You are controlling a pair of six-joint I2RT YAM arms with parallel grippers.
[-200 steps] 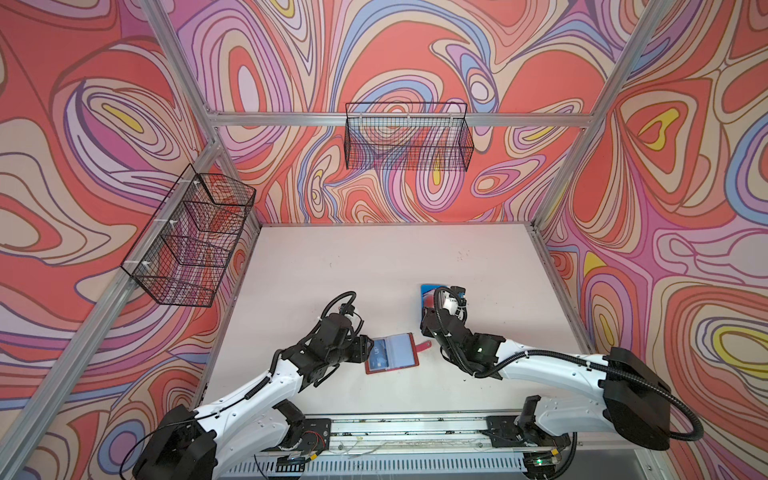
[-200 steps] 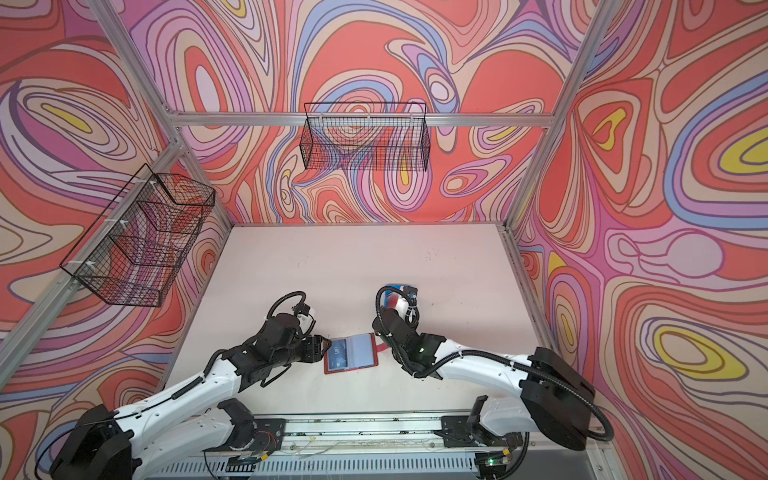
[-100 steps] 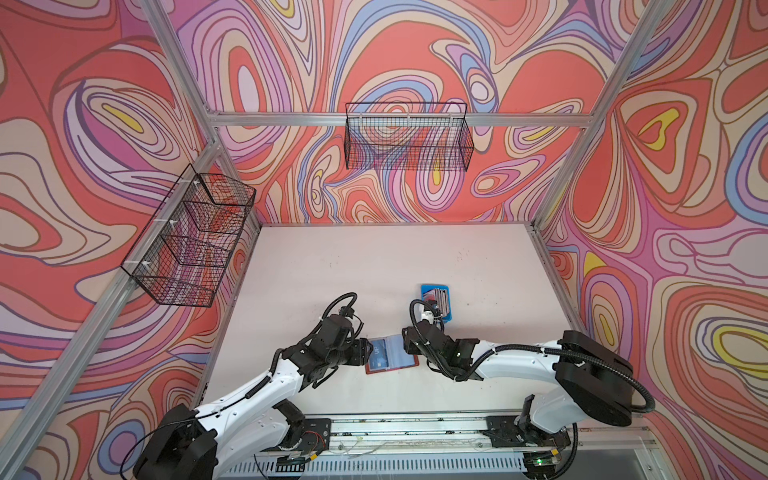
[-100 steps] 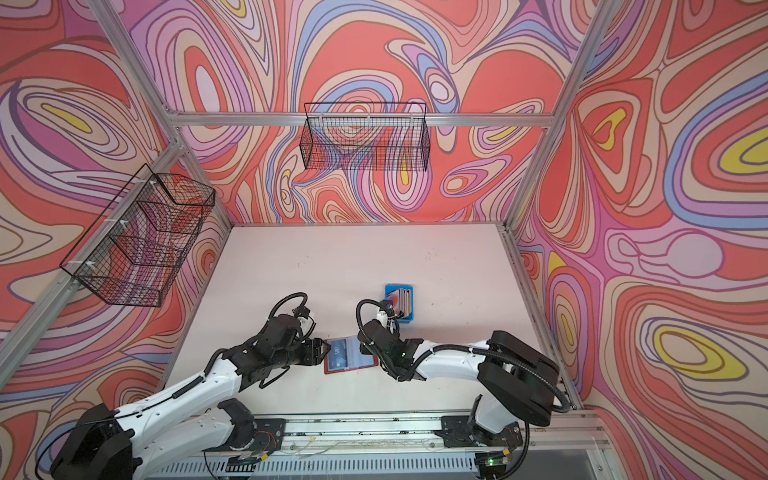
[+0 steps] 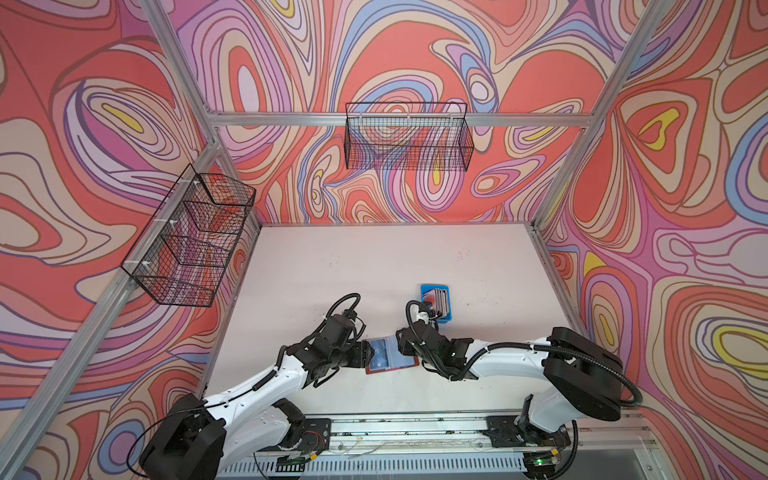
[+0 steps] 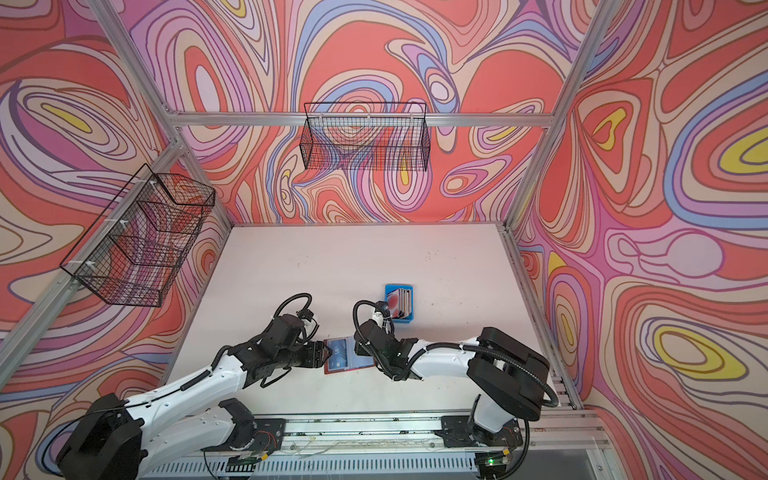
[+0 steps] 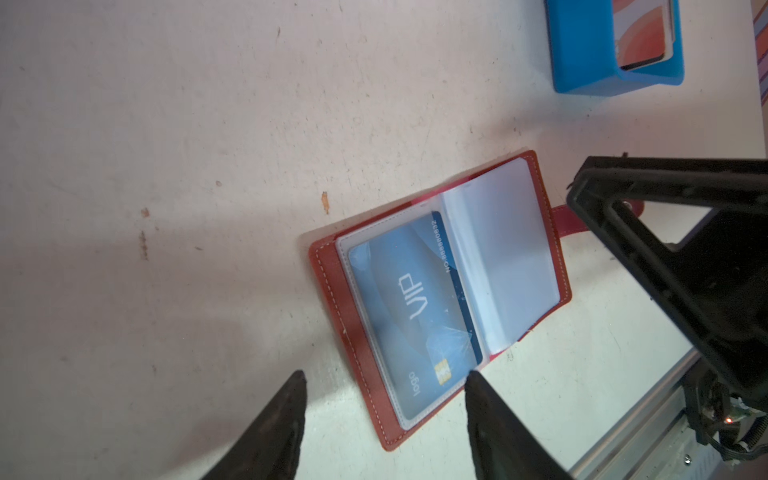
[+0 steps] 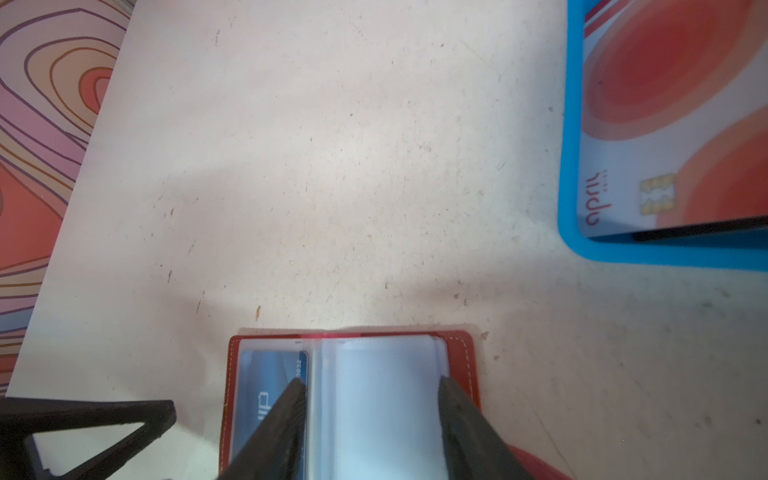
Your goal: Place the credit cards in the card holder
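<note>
1. Right gripper (image 8: 370, 380) has swung from the small blue plastic tray (image 7: 582, 50) to the open red leather card holder (image 7: 328, 266) on the surface. Its jaws are half-open, holding nothing.
2. Left gripper (image 7: 384, 372): jaws parted, empty. The light-blue credit card (image 7: 407, 299) is sleeved; the remaining credit cards (image 8: 665, 104) are still in the tray.

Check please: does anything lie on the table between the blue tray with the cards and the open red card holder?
Nothing visible does. The table between the blue tray and the card holder is bare. Only the right end effector hangs over the holder's empty page beside the blue card.
</note>
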